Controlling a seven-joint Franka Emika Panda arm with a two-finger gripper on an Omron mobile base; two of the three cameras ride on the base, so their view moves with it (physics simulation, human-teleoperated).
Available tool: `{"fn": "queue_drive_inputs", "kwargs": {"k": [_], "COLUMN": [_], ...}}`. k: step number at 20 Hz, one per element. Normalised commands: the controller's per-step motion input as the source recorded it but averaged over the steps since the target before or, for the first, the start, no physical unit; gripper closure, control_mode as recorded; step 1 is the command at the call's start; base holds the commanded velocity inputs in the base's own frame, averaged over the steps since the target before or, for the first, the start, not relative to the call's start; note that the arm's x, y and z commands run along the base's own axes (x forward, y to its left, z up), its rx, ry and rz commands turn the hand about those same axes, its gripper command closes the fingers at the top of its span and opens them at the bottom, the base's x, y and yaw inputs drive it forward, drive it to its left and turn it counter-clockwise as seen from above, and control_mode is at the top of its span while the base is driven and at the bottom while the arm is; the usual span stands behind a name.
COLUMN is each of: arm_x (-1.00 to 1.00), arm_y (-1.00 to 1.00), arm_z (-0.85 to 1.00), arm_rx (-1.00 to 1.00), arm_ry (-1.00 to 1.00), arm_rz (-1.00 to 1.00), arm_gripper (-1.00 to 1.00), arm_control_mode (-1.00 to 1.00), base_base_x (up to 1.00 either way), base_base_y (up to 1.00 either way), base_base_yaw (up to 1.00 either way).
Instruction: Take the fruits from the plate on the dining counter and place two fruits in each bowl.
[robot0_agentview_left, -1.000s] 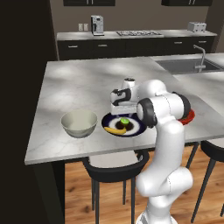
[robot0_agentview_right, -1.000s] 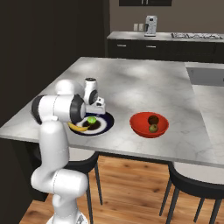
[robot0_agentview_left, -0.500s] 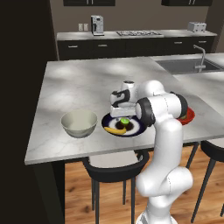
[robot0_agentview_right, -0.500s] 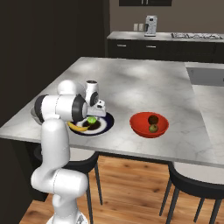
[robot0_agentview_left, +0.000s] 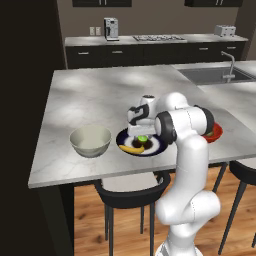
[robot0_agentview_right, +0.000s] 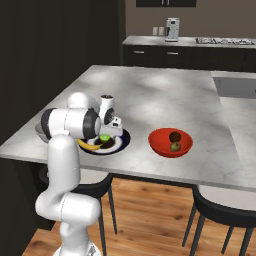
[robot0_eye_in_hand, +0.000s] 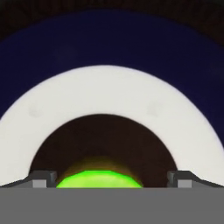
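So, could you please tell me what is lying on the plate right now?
On the plate: a banana and a green fruit. The gripper covers part of the centre.

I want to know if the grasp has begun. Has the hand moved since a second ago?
Yes. The hand has come down toward the plate; it stands open around the green fruit.

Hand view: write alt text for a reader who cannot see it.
The open gripper hangs just above a bright green round fruit, one dark fingertip on each side of it. Beneath lies the round flat plate, with its dark centre, white ring and dark navy rim.
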Motion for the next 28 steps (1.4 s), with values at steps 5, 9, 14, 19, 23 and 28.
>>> {"fn": "queue_drive_inputs", "kwargs": {"k": [5,9,14,19,23,28], "arm_x": [-0.03,0.0,-0.06,-0.11,0.0,-0.08], "arm_y": [0.08,0.01,0.0,0.09,0.01,0.15], "arm_z": [-0.14,-0.01,0.0,0.0,0.01,0.55], "arm_rx": [0.0,0.0,0.0,0.0,-0.01,-0.03], "arm_ry": [0.0,0.0,0.0,0.0,0.0,-0.03], "arm_rz": [0.02,0.0,-0.01,-0.04,-0.05,-0.02], "arm_gripper": [-1.0,-1.0,-1.0,1.0,1.0,1.0], "arm_control_mode": [-1.0,-1.0,-1.0,-1.0,-1.0,-1.0], "base_base_x": [0.0,0.0,0.0,0.0,0.0,0.0], "base_base_y": [0.0,0.0,0.0,0.0,0.0,0.0], "base_base_yaw": [0.0,0.0,0.0,0.0,0.0,0.0]}}
